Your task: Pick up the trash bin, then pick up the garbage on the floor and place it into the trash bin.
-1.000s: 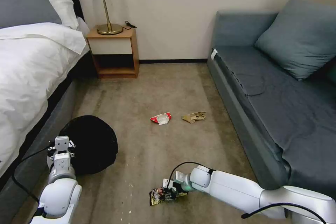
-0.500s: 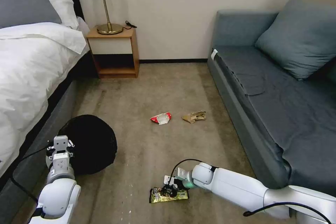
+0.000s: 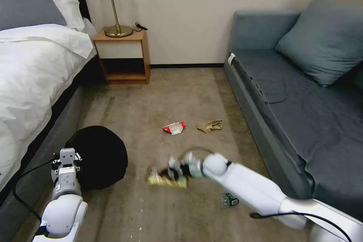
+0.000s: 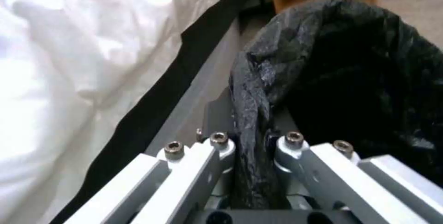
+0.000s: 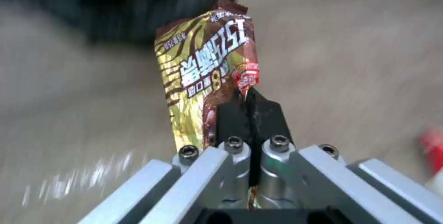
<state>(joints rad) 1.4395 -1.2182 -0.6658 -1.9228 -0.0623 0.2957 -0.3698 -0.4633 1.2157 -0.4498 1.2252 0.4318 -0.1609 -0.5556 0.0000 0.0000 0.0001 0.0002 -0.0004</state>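
Observation:
The trash bin [image 3: 99,155], round and lined with a glossy black bag [image 4: 360,75], hangs at the lower left beside the bed. My left gripper [image 3: 67,159] is shut on its rim, the bag pinched between the fingers [image 4: 221,148]. My right gripper [image 3: 172,172] is shut on the yellow-brown shiny snack wrapper [image 3: 166,178] [image 5: 207,75], held off the floor to the right of the bin. A small clear bottle with a green label [image 3: 229,199] lies on the carpet by my right forearm. A red-and-white paper scrap [image 3: 174,127] and a tan paper scrap [image 3: 210,126] lie farther ahead.
A bed with white sheets [image 3: 30,83] runs along the left. A wooden nightstand [image 3: 123,56] with a lamp stands at the back wall. A grey-blue sofa [image 3: 302,109] lines the right. Open carpet [image 3: 170,98] lies between them.
My right gripper has lifted the snack wrapper off the floor and carried it forward and left toward the bin. The small bottle now shows where the arm was. The left arm holds still.

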